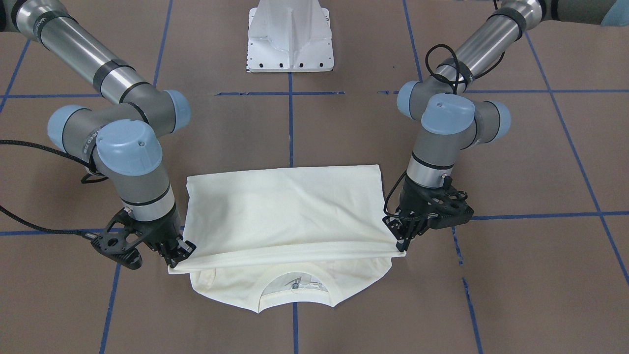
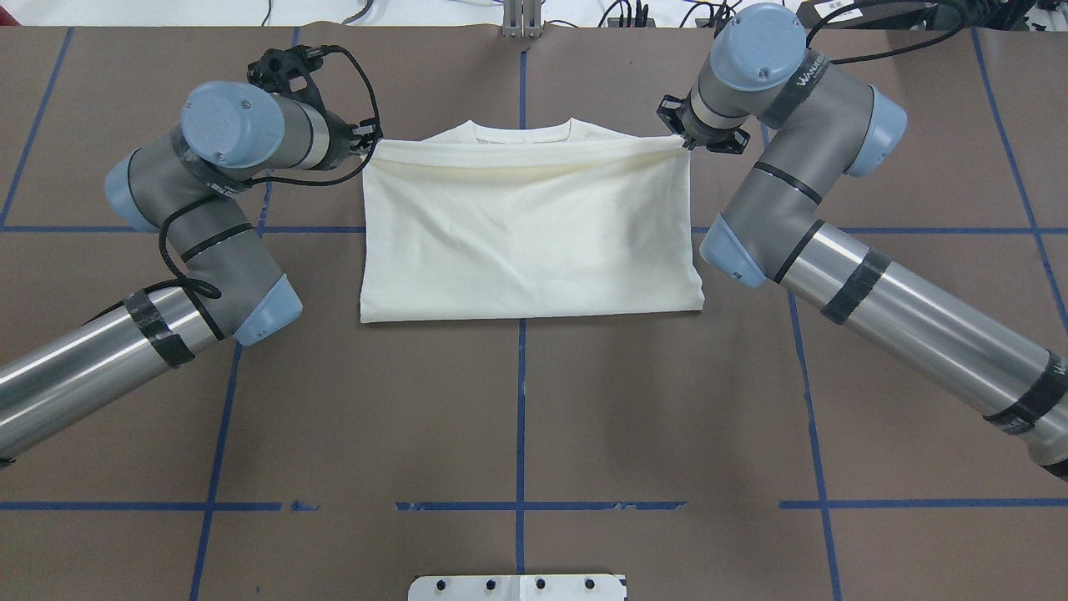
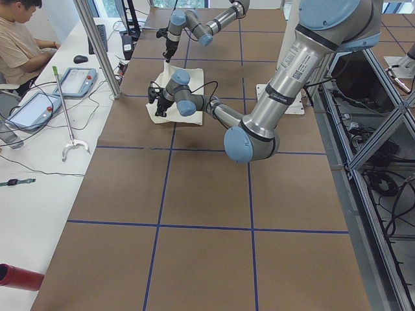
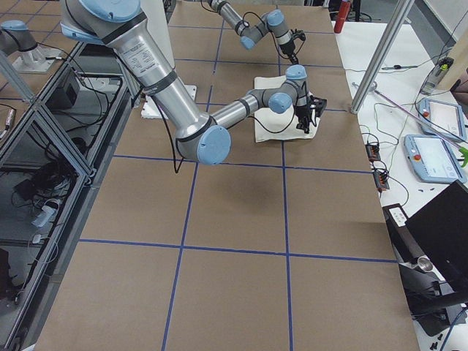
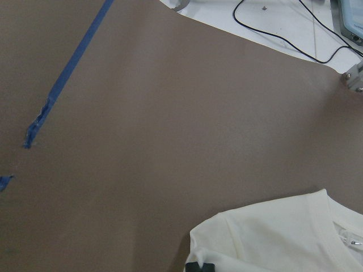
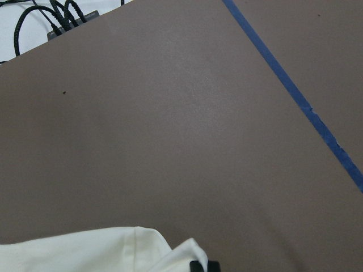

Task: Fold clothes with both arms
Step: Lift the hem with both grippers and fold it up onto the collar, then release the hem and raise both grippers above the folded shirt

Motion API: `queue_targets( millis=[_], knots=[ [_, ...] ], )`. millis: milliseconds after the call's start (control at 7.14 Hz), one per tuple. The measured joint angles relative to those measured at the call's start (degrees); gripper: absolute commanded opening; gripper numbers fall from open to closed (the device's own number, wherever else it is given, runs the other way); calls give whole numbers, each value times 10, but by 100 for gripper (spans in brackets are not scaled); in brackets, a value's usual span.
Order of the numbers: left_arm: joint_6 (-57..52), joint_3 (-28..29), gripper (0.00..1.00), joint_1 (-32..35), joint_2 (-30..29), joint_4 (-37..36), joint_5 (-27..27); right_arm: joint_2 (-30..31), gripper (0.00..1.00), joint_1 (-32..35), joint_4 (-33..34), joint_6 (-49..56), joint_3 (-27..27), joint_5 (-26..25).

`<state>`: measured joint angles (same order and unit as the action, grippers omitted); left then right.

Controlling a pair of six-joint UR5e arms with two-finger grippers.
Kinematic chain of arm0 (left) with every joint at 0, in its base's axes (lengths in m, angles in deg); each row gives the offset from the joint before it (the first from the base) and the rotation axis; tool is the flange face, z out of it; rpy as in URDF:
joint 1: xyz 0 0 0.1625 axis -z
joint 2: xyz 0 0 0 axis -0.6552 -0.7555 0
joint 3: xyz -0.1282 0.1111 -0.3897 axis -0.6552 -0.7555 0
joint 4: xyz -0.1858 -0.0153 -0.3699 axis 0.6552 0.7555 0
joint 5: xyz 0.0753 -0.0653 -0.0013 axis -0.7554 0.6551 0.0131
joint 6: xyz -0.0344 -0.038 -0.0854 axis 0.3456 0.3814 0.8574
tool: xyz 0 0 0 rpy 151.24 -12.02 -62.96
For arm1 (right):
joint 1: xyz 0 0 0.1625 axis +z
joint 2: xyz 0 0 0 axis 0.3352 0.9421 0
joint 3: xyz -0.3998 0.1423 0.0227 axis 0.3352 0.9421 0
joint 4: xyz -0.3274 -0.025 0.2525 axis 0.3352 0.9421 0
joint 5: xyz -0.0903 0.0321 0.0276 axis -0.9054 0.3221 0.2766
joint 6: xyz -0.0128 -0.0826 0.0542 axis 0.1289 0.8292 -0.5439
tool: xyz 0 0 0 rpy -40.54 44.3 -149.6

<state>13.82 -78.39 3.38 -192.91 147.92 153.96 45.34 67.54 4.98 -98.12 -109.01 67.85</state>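
- We see a brown counter point(image 2: 375, 401) marked with blue tape lines point(image 2: 521, 417); a white pedestal base point(image 1: 291, 39) stands at its robot-side edge.
- The cream shirt point(image 2: 526, 242) lies plain side up, midway along the counter's far edge. It is folded over on itself, with the collar point(image 1: 294, 281) peeking out toward that edge.
- The left tool point(image 1: 404, 246) is clenched on one corner of the folded-over layer.
- The right tool point(image 1: 179, 255) pinches the opposite corner in the same way, and the layer's edge runs taut between the two.
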Motion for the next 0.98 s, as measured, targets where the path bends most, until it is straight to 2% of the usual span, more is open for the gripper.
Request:
queue_targets(
  millis=[280, 420, 981],
  knots=[
    [-7, 39, 0, 1, -13, 40, -1, -38, 0, 0, -19, 1, 56, 1],
    [-19, 44, 0, 2, -14, 46, -2, -44, 0, 0, -22, 1, 67, 1],
    [-56, 44, 0, 9, -11, 51, -1, -53, 0, -2, -23, 2, 75, 1]
  ],
)
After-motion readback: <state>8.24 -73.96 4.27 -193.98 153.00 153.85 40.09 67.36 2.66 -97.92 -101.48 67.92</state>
